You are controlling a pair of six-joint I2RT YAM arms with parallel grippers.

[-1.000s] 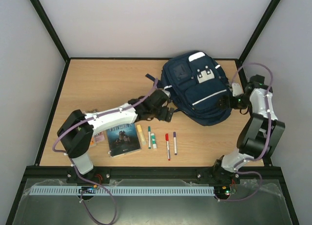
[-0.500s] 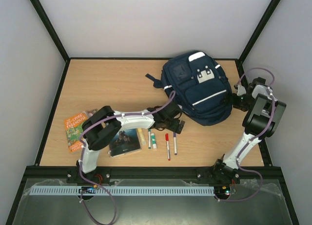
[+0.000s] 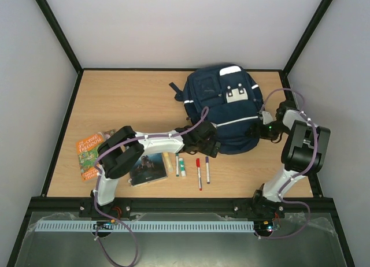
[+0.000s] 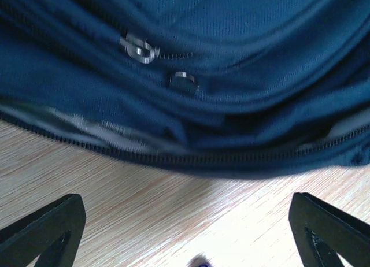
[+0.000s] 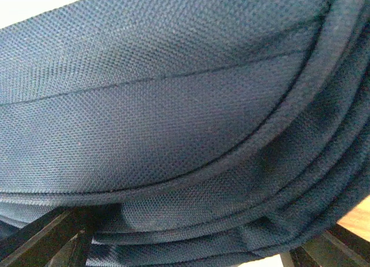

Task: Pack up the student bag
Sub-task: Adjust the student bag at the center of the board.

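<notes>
Steady the large navy fabric student bag (image 3: 222, 114), lying toward the table's (image 3: 127, 99) far right, and aim the left fingers (image 4: 49, 229), spread wide beside its lower zip, at a pull. Against its side seams, right fingers (image 5: 34, 235): pinching or not, cannot tell. Navy weave, white stripes, grey patches, small metal zip pulls (image 4: 139, 47).

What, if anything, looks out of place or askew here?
Nothing spilled or damaged. The student bag lies flat and slightly skewed on the table; books and pens lie loose near it.
</notes>
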